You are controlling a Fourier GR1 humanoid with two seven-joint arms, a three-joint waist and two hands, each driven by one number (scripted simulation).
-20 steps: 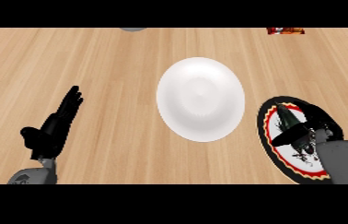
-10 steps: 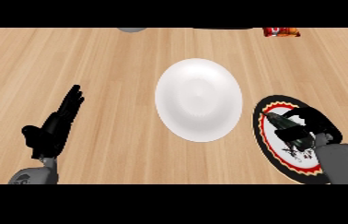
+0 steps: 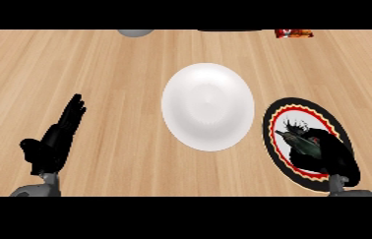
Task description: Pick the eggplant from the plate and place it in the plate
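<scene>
The current step is the pick: the right hand (image 3: 320,147) lies over the patterned plate (image 3: 280,116) at the 4 o'clock side of the view, its dark fingers set down on the plate's centre where a small dark-green shape, judged to be the eggplant (image 3: 299,140), shows at the fingertips. Whether the fingers have closed round the eggplant cannot be told, because the black hand and the dark item merge. The destination, the white plate (image 3: 208,106), sits at the centre of the wooden counter (image 3: 109,71), just beside the patterned plate at its 10 o'clock side. The next move calls for a confirmed hold, a lift above the patterned plate's rim, and a short carry toward 10 o'clock. The left hand (image 3: 54,139) rests at 8 o'clock, fingers straight and holding nothing, well apart from the route. A grey object (image 3: 136,32) at 12 o'clock and a red packet (image 3: 294,33) at 1 o'clock lie along the far edge; neither obstructs the transfer.
</scene>
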